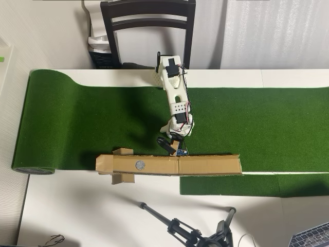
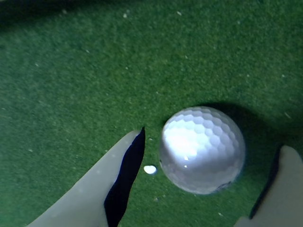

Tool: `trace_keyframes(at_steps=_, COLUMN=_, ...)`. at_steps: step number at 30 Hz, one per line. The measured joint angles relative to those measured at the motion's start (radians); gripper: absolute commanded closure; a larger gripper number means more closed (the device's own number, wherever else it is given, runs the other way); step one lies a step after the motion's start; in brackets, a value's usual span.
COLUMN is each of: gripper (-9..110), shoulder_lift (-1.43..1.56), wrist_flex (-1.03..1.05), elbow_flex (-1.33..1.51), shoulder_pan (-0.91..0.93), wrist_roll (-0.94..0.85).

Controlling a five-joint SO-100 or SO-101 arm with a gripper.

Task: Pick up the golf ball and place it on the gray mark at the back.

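Observation:
In the wrist view a white dimpled golf ball (image 2: pixel 201 149) lies on the green turf. My gripper (image 2: pixel 213 139) is open and straddles it. The left finger (image 2: pixel 102 189) is just clear of the ball, and the right finger (image 2: pixel 284 189) stands a little further off. In the overhead view the white arm reaches down to the turf, with the gripper (image 1: pixel 172 145) right by the cardboard strip (image 1: pixel 205 165). The ball is hidden under the gripper there. The round gray mark (image 1: pixel 139 164) sits on the cardboard strip, to the left of the gripper.
The green turf mat (image 1: pixel 77 118) covers the table and is rolled at its left end. A dark chair (image 1: pixel 149 25) stands behind the arm's base. A black tripod (image 1: pixel 190 231) lies at the bottom. A small white speck (image 2: pixel 149 169) lies by the ball.

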Motion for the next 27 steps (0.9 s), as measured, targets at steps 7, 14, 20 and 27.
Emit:
trace_keyframes(at_steps=7, gripper=68, shoulder_lift=0.000, wrist_flex=-0.003, elbow_flex=0.000, shoulder_pan=0.000, wrist_roll=0.000)
trace_keyframes(at_steps=14, gripper=68, shoulder_lift=0.000, wrist_flex=-0.003, elbow_flex=0.000, shoulder_pan=-0.002, wrist_roll=0.000)
trace_keyframes(at_steps=20, gripper=70, shoulder_lift=0.000, wrist_flex=-0.003, elbow_flex=0.000, shoulder_pan=-0.005, wrist_roll=0.000)
trace_keyframes(at_steps=27, gripper=70, shoulder_lift=0.000, wrist_flex=-0.003, elbow_flex=0.000, shoulder_pan=-0.008, wrist_roll=0.000)
